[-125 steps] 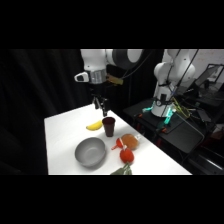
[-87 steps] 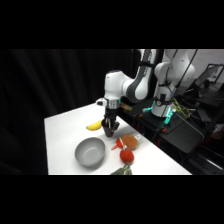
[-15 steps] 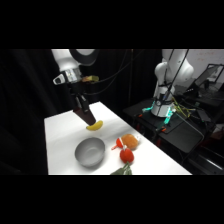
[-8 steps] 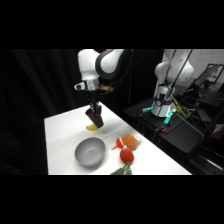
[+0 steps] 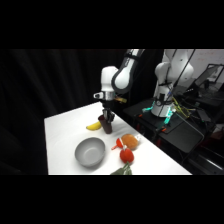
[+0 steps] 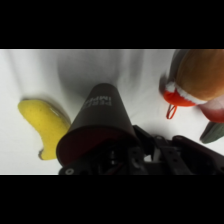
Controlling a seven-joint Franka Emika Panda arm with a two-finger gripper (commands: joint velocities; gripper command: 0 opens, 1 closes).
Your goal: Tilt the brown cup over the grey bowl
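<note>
The brown cup leans with its rim to the left at table level, just right of the banana, and my gripper comes down on it from above, shut on its rim. In the wrist view the brown cup fills the middle, wide rim toward the black linkage and narrow base toward the table. The grey bowl sits nearer the table's front, left of and below the cup and apart from it. The wrist view does not show the bowl.
A yellow banana lies close beside the cup. A brownish-orange item, a red fruit and something green sit to the bowl's right. A second arm's stand rises behind the table.
Over the last second my gripper has carried the brown cup from above the table's left side, where it hung tilted, rightward and down beside the banana.
</note>
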